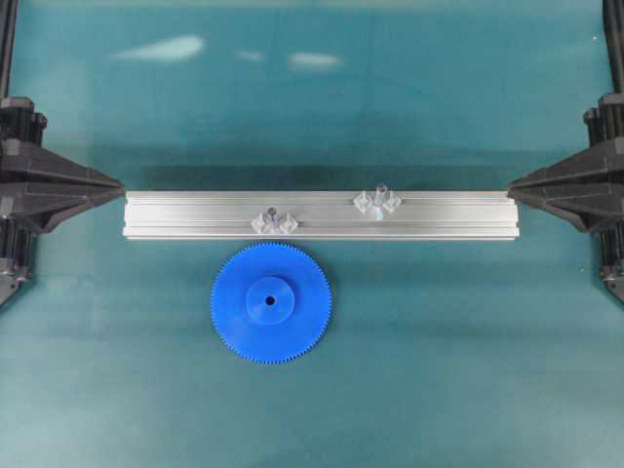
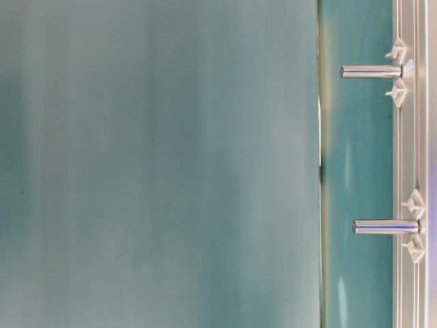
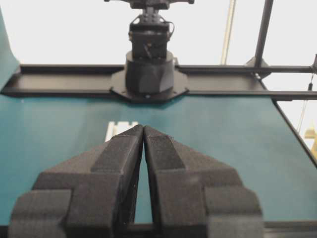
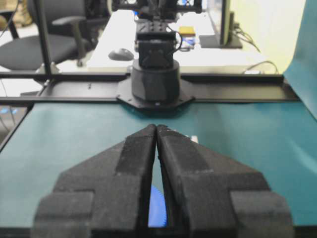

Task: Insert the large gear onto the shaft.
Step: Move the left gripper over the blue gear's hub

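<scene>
Large gear: your big flat bright-blue disc, the large gear (image 1: 271, 303), lies face-up on the teal mat (image 1: 439, 390), just in front of the rail and left of centre; nothing touches it
Gear form: fine teeth all round the rim, a raised round hub and a small dark centre hole; it looks like hard moulded plastic, so expect it to be slick and thin at the edge
Shaft: the shaft (image 1: 380, 192) stands upright on the rail, right of centre, a small shiny metal peg between two clear diamond-shaped pieces; it is well apart from the gear
Other mount: a similar mount (image 1: 274, 218) sits on the rail right behind the gear; do not take it for your target
Rail: the aluminium rail (image 1: 195, 214) is a long grooved silver extrusion lying across the mat between your two arms
Left gripper: the left gripper (image 3: 143, 130) has its black textured jaws pressed together at the tips, with nothing between them, parked at the left end of the rail
Right gripper: the right gripper (image 4: 156, 129) is likewise closed and empty, parked at the right end; a sliver of blue gear shows below its jaws
Step in hand: none begun, by my reading; the gear is not yet picked up
Next move: you would need to spread one pair of jaws, come down over the gear rim or hub and grip it level, then line the centre hole up over the peg
</scene>
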Motion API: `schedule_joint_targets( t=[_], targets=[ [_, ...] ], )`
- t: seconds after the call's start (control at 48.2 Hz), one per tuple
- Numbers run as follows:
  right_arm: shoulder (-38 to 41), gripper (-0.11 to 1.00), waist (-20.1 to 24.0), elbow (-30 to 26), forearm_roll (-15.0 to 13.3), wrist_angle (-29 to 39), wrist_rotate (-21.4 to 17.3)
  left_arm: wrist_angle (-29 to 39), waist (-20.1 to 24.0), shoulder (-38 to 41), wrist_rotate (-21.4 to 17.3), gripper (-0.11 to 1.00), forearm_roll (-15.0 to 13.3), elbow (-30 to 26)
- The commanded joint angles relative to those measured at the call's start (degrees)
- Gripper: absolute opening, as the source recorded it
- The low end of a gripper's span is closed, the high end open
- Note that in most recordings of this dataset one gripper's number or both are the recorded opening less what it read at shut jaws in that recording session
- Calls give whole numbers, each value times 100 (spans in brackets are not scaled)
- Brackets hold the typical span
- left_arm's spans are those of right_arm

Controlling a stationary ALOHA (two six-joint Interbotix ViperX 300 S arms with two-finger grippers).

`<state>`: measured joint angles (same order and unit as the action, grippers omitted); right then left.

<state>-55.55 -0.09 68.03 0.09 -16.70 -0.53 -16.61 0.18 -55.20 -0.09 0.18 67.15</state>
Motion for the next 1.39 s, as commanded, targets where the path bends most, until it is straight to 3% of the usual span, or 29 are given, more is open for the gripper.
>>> schedule_joint_targets(
  t=[0.0,0.062,0.125,0.27,0.54,0.934,1.37],
  targets=[
    [35,16,35,-167,18,-79,0,264,-62,255,62,11,70,-264],
    [-9,20,26,-229,79,-97,9,519,-62,404,123,5,70,-369],
    [-35,14,26,-264,105,-62,0,650,-70,519,167,-1,70,-448],
    [-35,3,18,-246,141,246,-79,1028,-88,624,255,-1,70,-545],
    [-9,3,9,-237,141,1222,-369,1521,-176,888,255,-1,70,-879],
    [202,3,-18,-237,141,2232,-615,2689,-299,2408,229,-1,70,-1793],
    [202,3,-88,-211,141,2549,-633,2839,-606,3867,264,-1,70,-2443]
  ],
)
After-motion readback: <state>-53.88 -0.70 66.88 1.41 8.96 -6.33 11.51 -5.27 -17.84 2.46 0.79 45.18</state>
